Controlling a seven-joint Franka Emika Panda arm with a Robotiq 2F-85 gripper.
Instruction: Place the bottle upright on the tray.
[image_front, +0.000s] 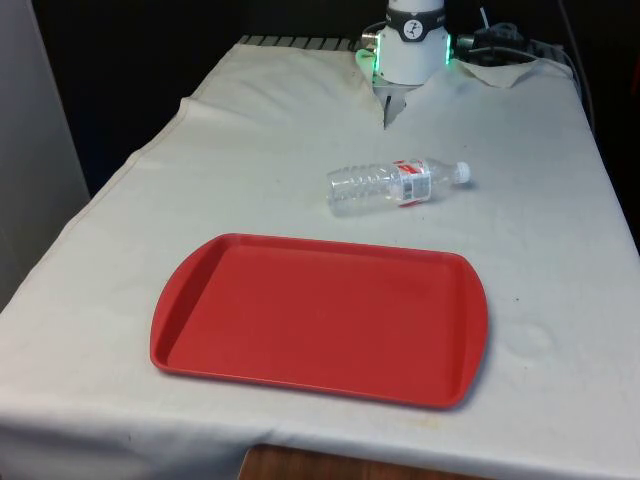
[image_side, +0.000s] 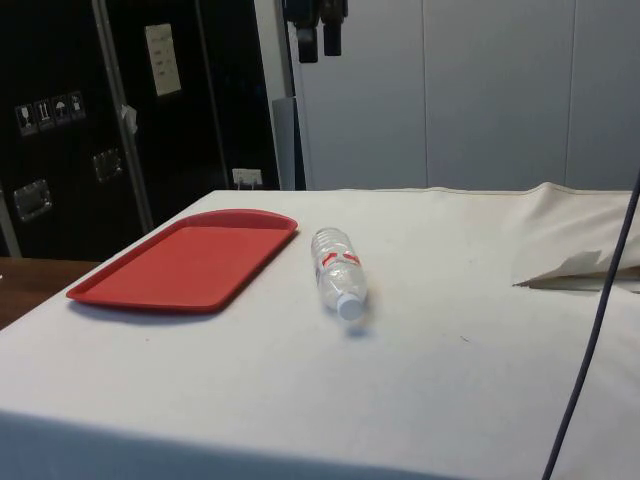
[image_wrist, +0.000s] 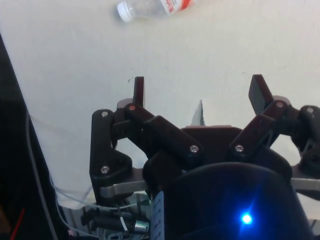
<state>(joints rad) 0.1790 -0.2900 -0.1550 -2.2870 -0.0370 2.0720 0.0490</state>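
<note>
The fingers (image_wrist: 139, 90) stand wide apart with nothing between them, and the gripper (image_wrist: 199, 92) hangs high above the cloth (image_wrist: 75, 60), well clear of everything on the table. In the side view the gripper (image_side: 318, 40) shows at the top edge, far above the work.

The bottle (image_front: 395, 185) lies on its side on the cloth, between the robot's base and the tray (image_front: 320, 315), near the tray's far edge but apart from it. It is clear plastic with a red and white label and a white cap (image_front: 462, 172); the cap points toward the front view's right. In the side view the bottle (image_side: 338, 270) lies just beside the tray (image_side: 190, 260), cap toward the camera. It shows in the wrist view (image_wrist: 155, 7) too, well ahead of the fingers.

The step in hand looks to be the approach and first grasp; nothing of the task is done yet. To do it well, the fingers should probably turn so they close across the bottle's width, not along its length, and come down over the body near the label, where the wall is likely stiffest. The bottle appears empty and light, so it may roll or dent; a centred, gentle close should help. Once lifted, it must be tipped base-down before meeting the tray, and set flat near the middle, since a light bottle topples easily.
</note>
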